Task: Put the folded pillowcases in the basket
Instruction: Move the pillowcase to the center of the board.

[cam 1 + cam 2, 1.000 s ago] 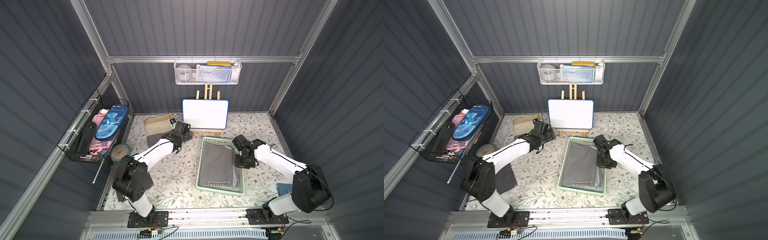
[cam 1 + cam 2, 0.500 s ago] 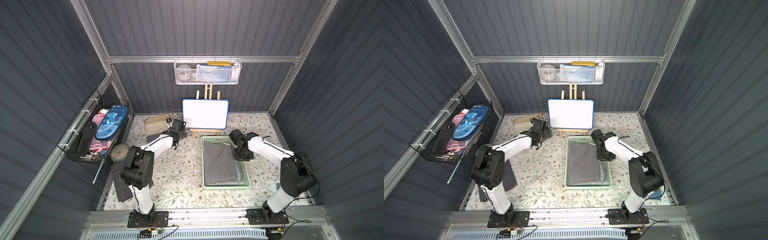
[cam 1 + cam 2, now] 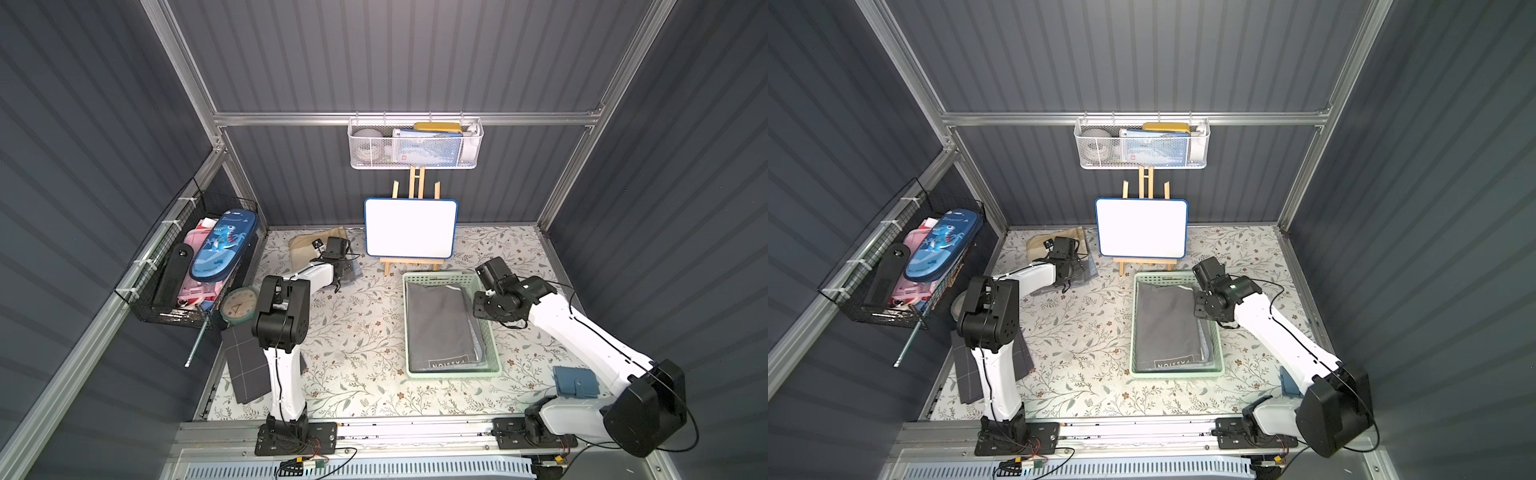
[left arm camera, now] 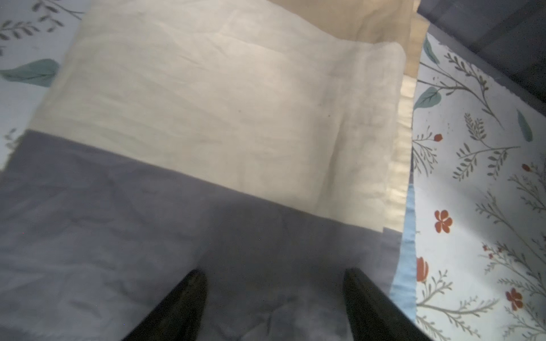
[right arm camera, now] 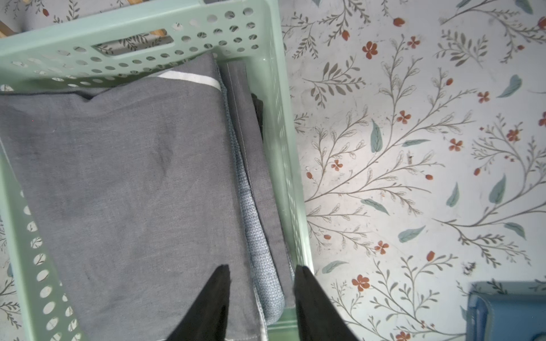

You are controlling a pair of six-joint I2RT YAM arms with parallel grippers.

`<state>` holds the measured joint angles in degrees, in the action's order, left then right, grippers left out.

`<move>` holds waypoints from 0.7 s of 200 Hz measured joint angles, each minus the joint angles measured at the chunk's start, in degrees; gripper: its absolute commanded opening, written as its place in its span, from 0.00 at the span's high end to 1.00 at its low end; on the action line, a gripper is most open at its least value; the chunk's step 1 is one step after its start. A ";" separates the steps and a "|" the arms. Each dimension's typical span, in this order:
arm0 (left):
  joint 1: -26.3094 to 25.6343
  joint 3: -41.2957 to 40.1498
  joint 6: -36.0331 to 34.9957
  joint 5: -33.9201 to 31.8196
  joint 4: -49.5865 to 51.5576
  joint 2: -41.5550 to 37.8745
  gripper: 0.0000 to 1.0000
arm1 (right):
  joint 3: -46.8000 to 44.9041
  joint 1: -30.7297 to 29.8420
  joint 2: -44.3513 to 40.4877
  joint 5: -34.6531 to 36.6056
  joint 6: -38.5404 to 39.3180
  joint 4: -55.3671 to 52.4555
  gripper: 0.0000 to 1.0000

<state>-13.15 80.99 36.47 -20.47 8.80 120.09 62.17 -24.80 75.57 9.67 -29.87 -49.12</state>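
Room: dark grey ribbed wall panels [image 3: 415,62] in an aluminium frame. The table [image 3: 357,332] carries a pale covering printed with leafy twigs and small red flowers.

The basket [image 3: 453,374], mint green with perforated walls, sits right of centre, its long side running near to far. The folded pillowcase [image 3: 434,320], grey, lies flat inside it on top of other folded fabric. A blue-grey woven layer shows along its right edge.

Writing: white "PASSION" on the pillowcase's near edge, upside down from here. "Dinosaur" is on the blue pencil case [image 3: 222,245] in the black wire basket [image 3: 174,320] on the left wall. Nothing else is legible.

Around:
- A blank whiteboard [image 3: 410,228] on a wooden easel, just beyond the basket's far end.
- A white mesh basket [image 3: 374,153] on the far-wall rail above it.
- A dark checked cloth [image 3: 245,365] at near left, partly behind the left arm.
- A beige cloth [image 3: 301,245] at far left, grey in its near part.
- A round clock [image 3: 240,305] at the left edge.
- A blue pouch [image 3: 575,382] at near right, beside the right arm.

The right wrist covers the basket's far right corner in both top views.

The left gripper [image 4: 273,271] has its jaws wide, low over the grey part of the beige cloth, with nothing between them. Contact cannot be told.

The right gripper [image 5: 261,267] has its jaws partly apart and empty, above the basket's right wall and the pillowcase's right edge.
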 measured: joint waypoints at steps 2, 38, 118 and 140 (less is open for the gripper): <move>0.02 0.31 0.09 0.22 -0.02 0.31 0.23 | -0.11 0.00 0.02 -0.11 -0.02 0.04 0.59; -0.02 -0.02 1.70 4.52 -1.95 1.25 0.22 | -0.48 0.00 0.20 -2.43 -0.26 0.79 0.60; -0.74 -19.69 6.29 17.97 -11.72 -11.69 0.22 | 6.80 -11.34 6.75 -6.43 -2.34 6.10 0.60; -3.74 -22.32 8.79 18.58 -12.85 -13.51 0.22 | 11.08 -15.02 11.47 -8.22 -3.39 8.55 0.61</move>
<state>-16.88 58.67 45.25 -1.89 -4.05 106.59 73.25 -39.81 87.05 1.45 -33.26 -40.58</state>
